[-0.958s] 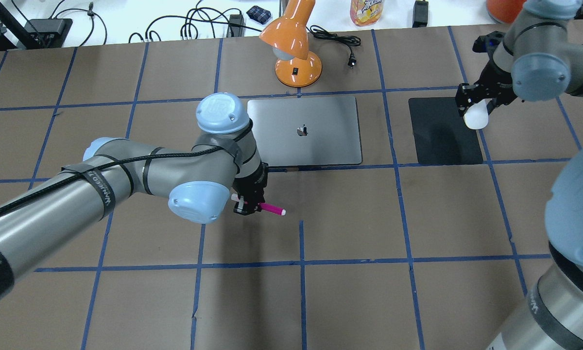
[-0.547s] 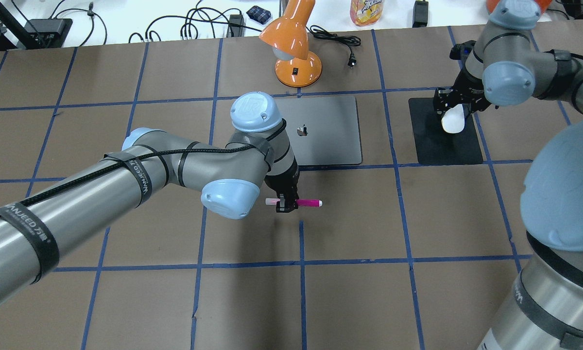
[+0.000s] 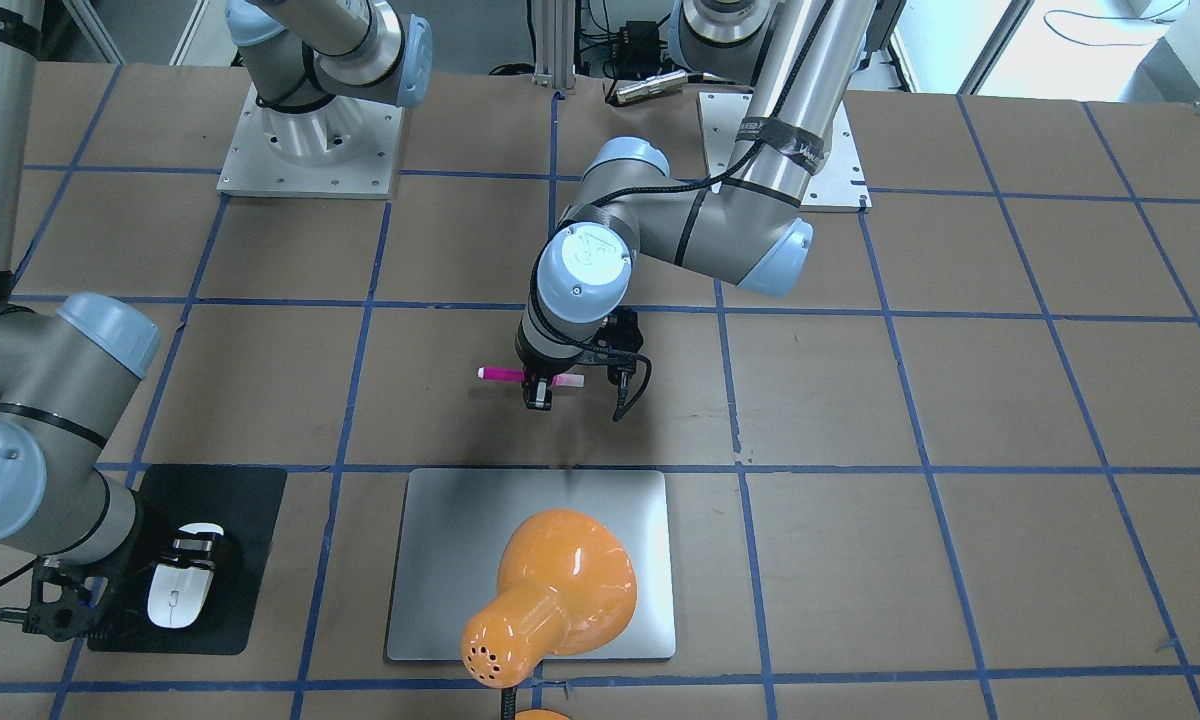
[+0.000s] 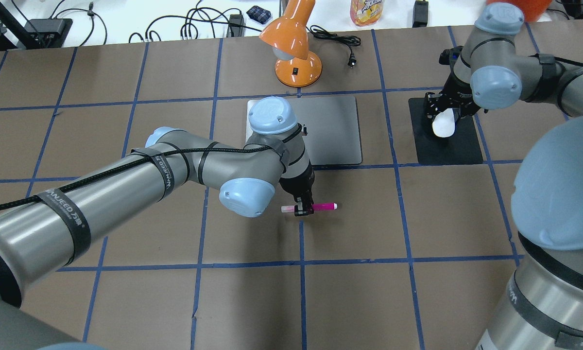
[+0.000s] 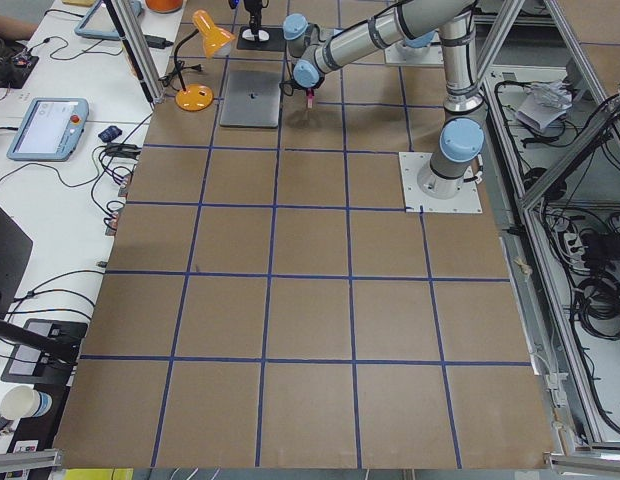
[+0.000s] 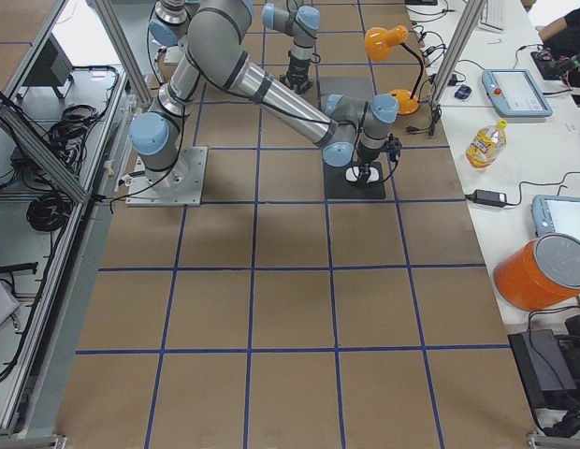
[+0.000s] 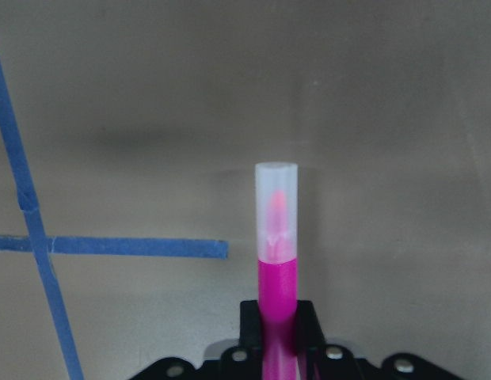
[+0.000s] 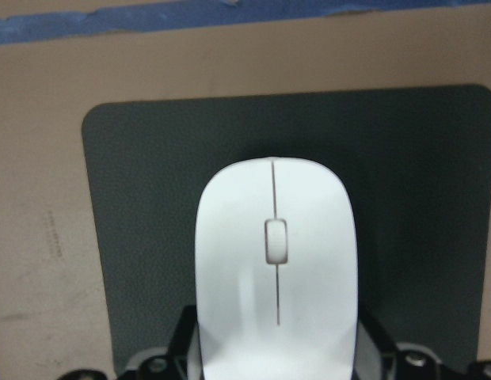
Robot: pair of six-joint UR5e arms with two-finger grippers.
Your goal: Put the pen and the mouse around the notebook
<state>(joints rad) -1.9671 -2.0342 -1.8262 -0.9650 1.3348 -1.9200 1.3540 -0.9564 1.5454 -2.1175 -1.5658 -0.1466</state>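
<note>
The magenta pen lies level in my left gripper, which is shut on its middle, just over the brown table in front of the notebook. In the left wrist view the pen's pale cap points away from the camera. The pen hangs apart from the silver notebook. The white mouse sits between the fingers of my right gripper, shut on it over the black mat. Whether the mouse touches the mat I cannot tell.
An orange desk lamp stands behind the notebook, and its shade overhangs the notebook in the front-facing view. A black cord with a plug lies to the lamp's right. A bottle and cables line the far table edge.
My left arm has carried the pen to the right along the notebook's front edge. My right arm has brought the mouse left, from the mat's right edge to over the mat.
</note>
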